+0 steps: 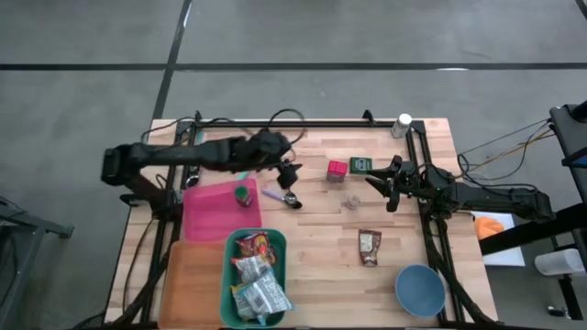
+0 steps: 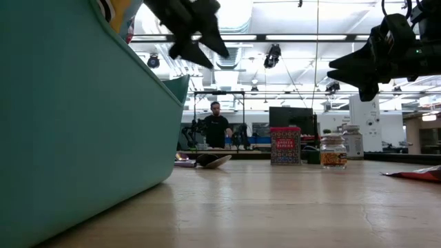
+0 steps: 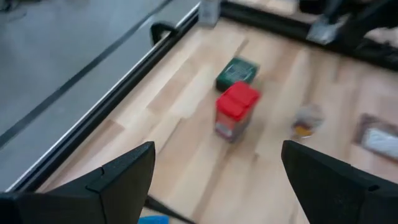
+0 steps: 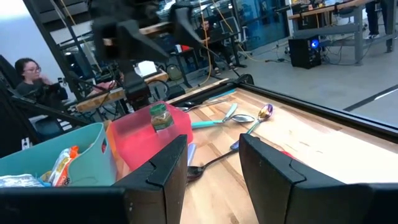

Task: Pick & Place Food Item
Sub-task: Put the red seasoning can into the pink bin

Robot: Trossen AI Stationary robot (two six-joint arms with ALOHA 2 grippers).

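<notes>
A red box (image 1: 337,169) (image 3: 235,109) stands on the table's far middle, with a green box (image 1: 360,165) (image 3: 237,71) right beside it. A small jar (image 1: 352,201) (image 3: 306,121) and a brown snack packet (image 1: 370,246) sit nearer the front. My left gripper (image 1: 292,174) (image 3: 214,180) hangs open above the table, left of the red box, holding nothing. My right gripper (image 1: 381,183) (image 4: 214,168) waits at the right, level, its fingers apart with nothing between them.
A teal bin (image 1: 280,240) of snack packs stands at the front, beside an orange tray (image 1: 193,284). A pink tray (image 1: 215,215) carries a green-lidded jar (image 1: 243,193). Spoons (image 1: 284,197), a blue bowl (image 1: 420,290) and a white bottle (image 1: 404,124) are also on the table. A person stands in the room behind.
</notes>
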